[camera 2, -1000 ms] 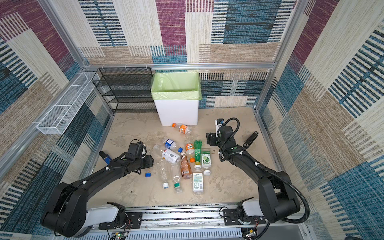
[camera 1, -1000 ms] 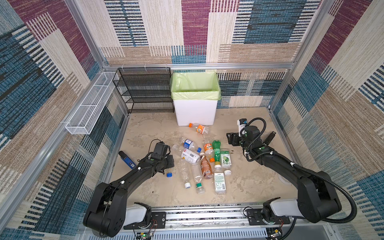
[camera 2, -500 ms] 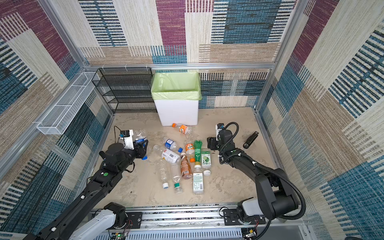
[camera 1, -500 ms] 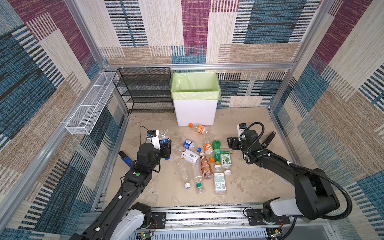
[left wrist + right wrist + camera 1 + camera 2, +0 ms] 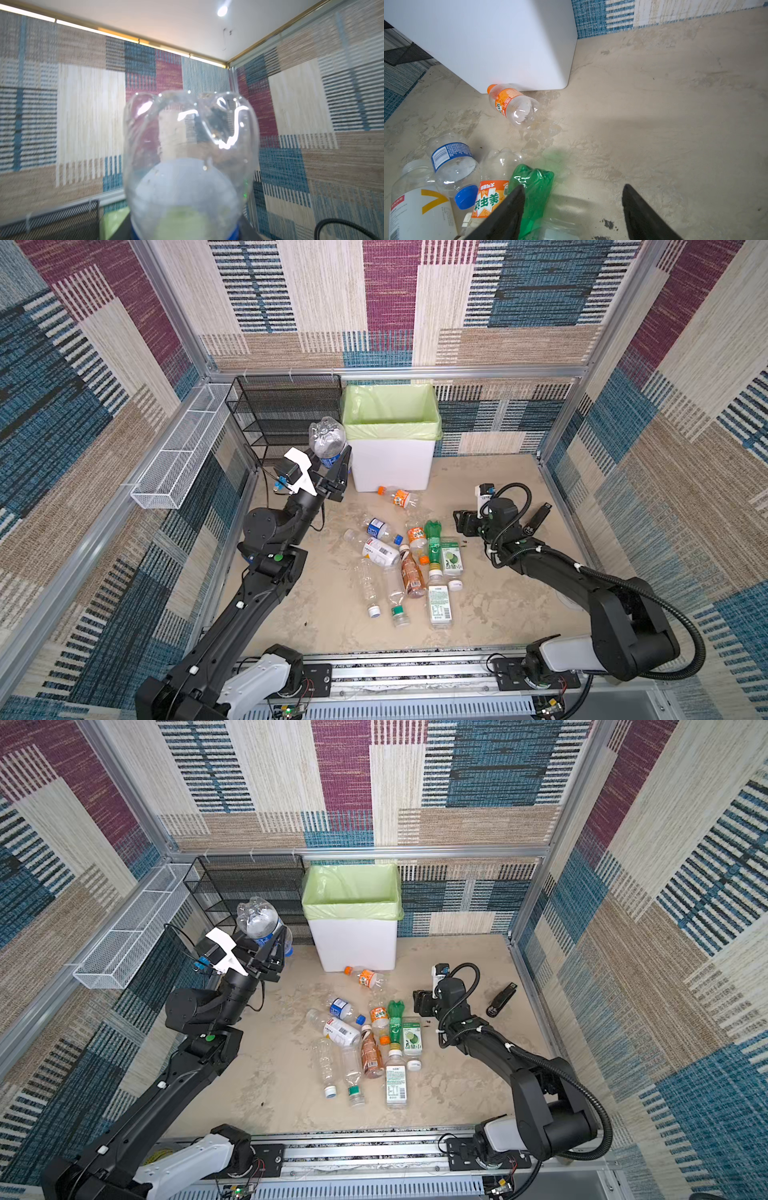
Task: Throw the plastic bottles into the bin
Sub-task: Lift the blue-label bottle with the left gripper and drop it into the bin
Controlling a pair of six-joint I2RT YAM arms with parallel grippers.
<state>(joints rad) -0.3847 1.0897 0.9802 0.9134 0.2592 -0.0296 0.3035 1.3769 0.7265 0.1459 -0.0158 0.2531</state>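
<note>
My left gripper (image 5: 332, 467) is raised in the air, shut on a clear plastic bottle (image 5: 327, 438) with a blue label, its base pointing up. That bottle (image 5: 187, 149) fills the left wrist view. It hangs just left of the bin (image 5: 390, 466), a white container with a green bag. Several more plastic bottles (image 5: 409, 568) lie heaped on the floor. One with an orange label (image 5: 512, 104) rests against the bin's foot. My right gripper (image 5: 572, 187) is open, low over the floor, with a green bottle (image 5: 534, 187) next to one finger.
A black mesh rack (image 5: 286, 414) stands left of the bin, close behind the held bottle. A white wire basket (image 5: 178, 460) hangs on the left wall. A black stick-like gadget (image 5: 538, 516) lies by the right wall. A loose white cap (image 5: 456, 584) sits beside the heap.
The left arm has risen from the floor with the blue-label bottle and carried it up beside the bin. The right gripper has barely shifted by the heap.
</note>
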